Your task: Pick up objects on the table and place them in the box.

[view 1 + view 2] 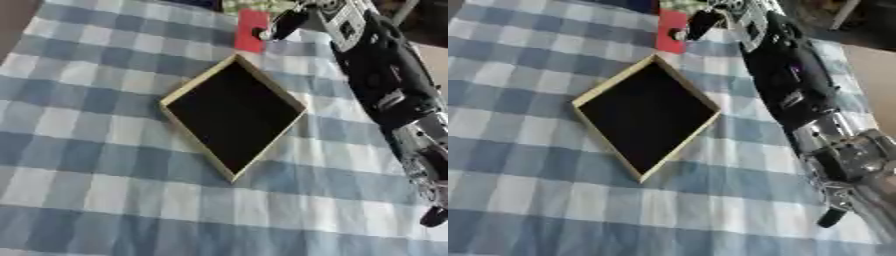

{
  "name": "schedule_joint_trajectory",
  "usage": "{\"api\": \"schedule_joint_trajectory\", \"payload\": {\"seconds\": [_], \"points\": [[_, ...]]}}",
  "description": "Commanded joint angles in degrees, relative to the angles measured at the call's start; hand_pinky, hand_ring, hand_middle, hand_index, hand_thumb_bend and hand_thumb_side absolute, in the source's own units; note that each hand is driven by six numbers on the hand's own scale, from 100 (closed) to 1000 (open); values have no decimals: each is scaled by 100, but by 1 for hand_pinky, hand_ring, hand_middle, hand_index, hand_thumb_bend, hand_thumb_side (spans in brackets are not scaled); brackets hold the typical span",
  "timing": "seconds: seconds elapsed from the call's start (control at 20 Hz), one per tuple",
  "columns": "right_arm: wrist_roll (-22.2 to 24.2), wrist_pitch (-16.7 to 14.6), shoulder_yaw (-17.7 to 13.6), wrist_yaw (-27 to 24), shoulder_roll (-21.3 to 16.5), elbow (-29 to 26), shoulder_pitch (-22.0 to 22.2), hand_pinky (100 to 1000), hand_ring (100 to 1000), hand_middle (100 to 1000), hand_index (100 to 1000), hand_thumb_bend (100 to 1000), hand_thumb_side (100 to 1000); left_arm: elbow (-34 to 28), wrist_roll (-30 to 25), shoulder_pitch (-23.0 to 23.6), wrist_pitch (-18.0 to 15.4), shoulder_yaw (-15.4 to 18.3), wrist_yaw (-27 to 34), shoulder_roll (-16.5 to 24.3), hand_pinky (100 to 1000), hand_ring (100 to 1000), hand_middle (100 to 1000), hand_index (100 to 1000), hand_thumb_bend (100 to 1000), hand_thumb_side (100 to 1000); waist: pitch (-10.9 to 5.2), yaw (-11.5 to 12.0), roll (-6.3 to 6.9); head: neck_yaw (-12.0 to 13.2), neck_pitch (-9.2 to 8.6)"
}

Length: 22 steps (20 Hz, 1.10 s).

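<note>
The table is covered by a cloth [96,165] of soft, matt woven fabric in blue and white checks, lying a little rippled toward the near edge. The box [179,95] in the middle has thin walls that look like pale unvarnished wood or stiff card, matt, and its inside is a flat, dull black, like felt or matt paper. At the far side a red object [252,30] looks smooth and flat, like plastic or card. The right arm [785,80] is mostly matt black casing, probably plastic, with shiny silver metal at the joints, and its right hand [284,22] has dark fingers with a slight sheen.
</note>
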Motion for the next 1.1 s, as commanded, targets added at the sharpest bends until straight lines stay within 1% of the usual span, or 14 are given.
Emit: {"api": "schedule_joint_trajectory", "payload": {"seconds": [0.05, 0.2, 0.3, 0.45, 0.55, 0.6, 0.65, 0.9, 1.0, 1.1], "points": [[-89, 100, -88, 43, -222, -88, -148, 955, 973, 918, 963, 283, 168, -81, -8, -55, 19, 34, -38, 67, 807, 866, 814, 749, 121, 813, -86, 23, 33, -15, -114], [-165, 194, -128, 16, -232, -70, -162, 961, 978, 924, 965, 289, 178, -81, -15, -50, 27, 30, -44, 53, 807, 866, 814, 746, 121, 815, -60, 48, 15, -16, -151], [-195, 242, -120, 85, -259, -55, -171, 977, 988, 940, 967, 307, 198, -81, -14, -50, 31, 29, -49, 51, 807, 866, 814, 746, 122, 815, -42, 51, -2, -12, -172], [-209, 298, -133, 204, -248, 16, -177, 977, 989, 937, 967, 308, 219, -81, -18, -79, 29, 21, -45, 40, 807, 865, 813, 745, 121, 816, -9, 64, -28, -12, -210], [-197, 322, -152, 237, -241, 70, -181, 973, 987, 934, 968, 301, 224, -81, -22, -86, 30, 19, -47, 33, 807, 865, 813, 744, 121, 817, 20, 81, -40, -27, -245], [-193, 334, -164, 239, -238, 91, -186, 973, 987, 933, 968, 278, 219, -81, -21, -87, 31, 20, -49, 31, 807, 865, 813, 744, 121, 817, 30, 87, -44, -37, -261], [-191, 355, -176, 248, -240, 116, -194, 975, 987, 934, 968, 301, 228, -81, -20, -94, 30, 19, -50, 27, 807, 865, 813, 744, 122, 818, 45, 96, -49, -61, -283], [-215, 417, -238, 292, -256, 208, -216, 973, 988, 937, 969, 295, 235, -81, -31, -92, 36, 7, -59, 4, 808, 865, 812, 741, 121, 820, 98, 131, -74, -129, -391], [-185, 414, -245, 259, -255, 234, -223, 970, 988, 936, 970, 283, 255, -81, -27, -83, 45, 11, -66, -11, 808, 864, 812, 740, 121, 822, 117, 128, -85, -136, -415], [-147, 419, -246, 225, -259, 251, -229, 972, 989, 936, 970, 285, 255, -81, -28, -85, 54, 7, -72, -20, 808, 864, 812, 740, 121, 822, 134, 129, -97, -145, -426]]}}
